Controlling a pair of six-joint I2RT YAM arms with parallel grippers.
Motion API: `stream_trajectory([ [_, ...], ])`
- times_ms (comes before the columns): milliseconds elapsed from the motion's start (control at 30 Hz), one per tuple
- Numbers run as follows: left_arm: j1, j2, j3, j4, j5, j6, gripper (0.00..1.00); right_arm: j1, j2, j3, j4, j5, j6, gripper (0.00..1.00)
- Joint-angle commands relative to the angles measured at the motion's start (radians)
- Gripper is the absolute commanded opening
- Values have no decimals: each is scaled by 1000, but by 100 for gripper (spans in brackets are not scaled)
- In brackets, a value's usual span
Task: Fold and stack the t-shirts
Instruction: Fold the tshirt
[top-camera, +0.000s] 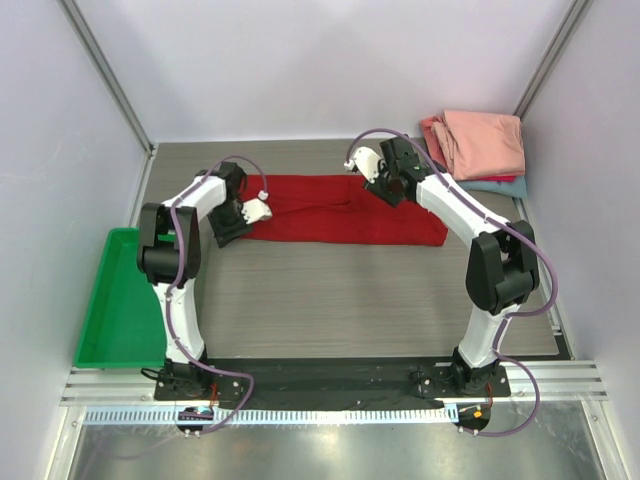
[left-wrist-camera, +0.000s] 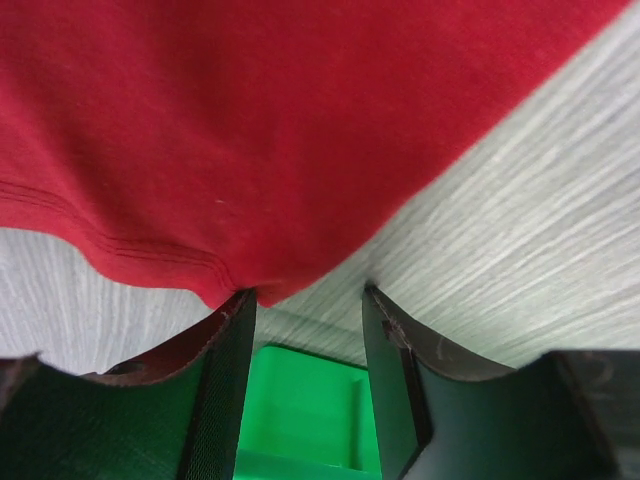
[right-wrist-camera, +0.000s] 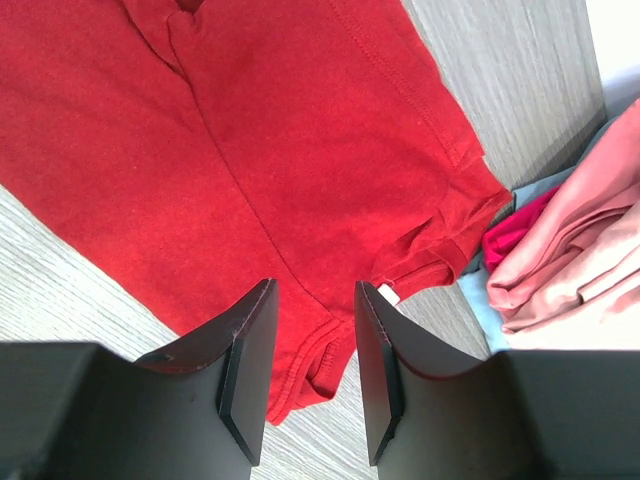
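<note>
A deep red t-shirt (top-camera: 340, 210) lies folded lengthwise as a long strip across the middle of the table. My left gripper (top-camera: 262, 209) is open at the strip's left end, its jaws just off the hemmed corner (left-wrist-camera: 235, 285). My right gripper (top-camera: 358, 163) is open above the strip's far edge. In the right wrist view the red t-shirt (right-wrist-camera: 250, 150) fills much of the frame, with a small white neck label (right-wrist-camera: 387, 293) by the right jaw. Folded salmon-pink t-shirts (top-camera: 478, 142) sit stacked on a teal one (top-camera: 500, 186) at the back right.
A green plastic tray (top-camera: 115, 300) sits at the table's left edge and shows between the left jaws (left-wrist-camera: 305, 410). A darker red folded shirt (right-wrist-camera: 515, 225) peeks from the stack. Walls enclose the table at the back and sides.
</note>
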Motion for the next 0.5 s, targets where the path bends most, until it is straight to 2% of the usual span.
stream_trajectory([
  [0, -3, 4, 37, 17, -15, -10, 48, 4, -35, -11, 3, 7, -11, 42],
  [300, -3, 16, 9, 39, -40, -38, 41, 4, -4, 16, 3, -5, 0, 42],
  [467, -9, 56, 57, 80, -55, -64, 38, 6, 10, 33, 3, -13, 3, 42],
])
